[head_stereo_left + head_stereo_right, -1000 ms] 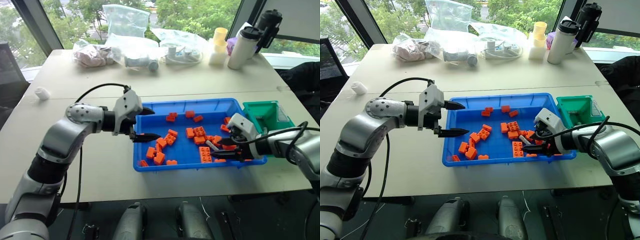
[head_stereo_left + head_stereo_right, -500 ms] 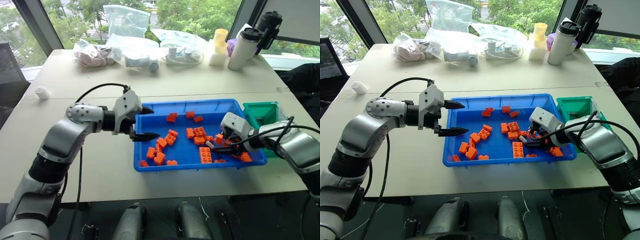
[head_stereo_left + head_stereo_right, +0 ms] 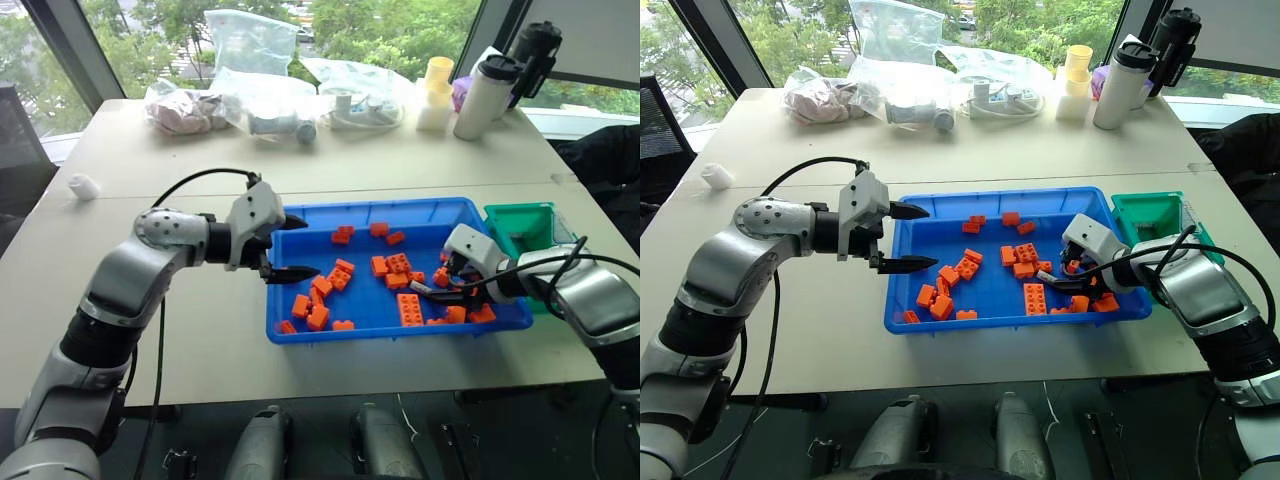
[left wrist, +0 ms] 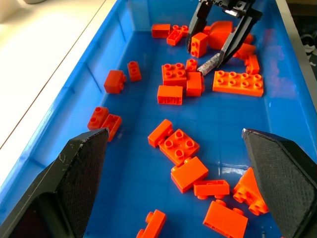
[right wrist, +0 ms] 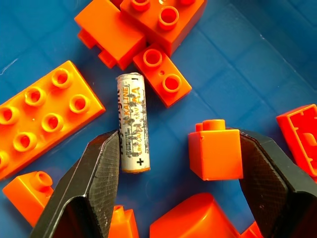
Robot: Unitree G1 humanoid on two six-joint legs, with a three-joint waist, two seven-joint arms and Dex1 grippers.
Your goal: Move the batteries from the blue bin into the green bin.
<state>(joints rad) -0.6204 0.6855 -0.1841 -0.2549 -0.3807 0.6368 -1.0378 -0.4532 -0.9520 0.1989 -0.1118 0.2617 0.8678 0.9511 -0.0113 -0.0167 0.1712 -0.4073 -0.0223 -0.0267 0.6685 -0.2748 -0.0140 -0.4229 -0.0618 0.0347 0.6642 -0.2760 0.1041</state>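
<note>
One battery (image 5: pixel 132 122) visible, lying flat on the floor of the blue bin (image 3: pixel 350 218), in its right half, among scattered orange bricks (image 3: pixel 318 300). Wedged between a long eight-stud brick (image 5: pixel 42 117) on one side and a two-stud brick (image 5: pixel 162 78) on the other, label and plus mark readable in the right wrist view. Right gripper (image 5: pixel 181 198) poised low over that spot, jaws spread wide, holding nothing; one finger (image 5: pixel 89 188) tight beside the battery's plus end, possibly touching it, the other finger (image 5: pixel 270 178) beyond a single-stud orange cube (image 5: pixel 216 154), so both battery end and cube sit between the tips. Seen from the left wrist view as two black prongs straddling the grey cylinder at the far end of the tray. Left gripper (image 3: pixel 284 247) parked level over the bin's left rim, pointing right, jaws apart and empty, well apart from any brick. Green bin (image 3: pixel 520 228) just beside the blue bin's right end, near the far corner. Both bins on a pale surface (image 3: pixel 200 340); along its far edge, clear plastic bags (image 3: pixel 260 95), a yellow-capped bottle (image 3: pixel 437 92), a white flask (image 3: pixel 482 95), and a small white object (image 3: pixel 84 186) near the left edge.
</note>
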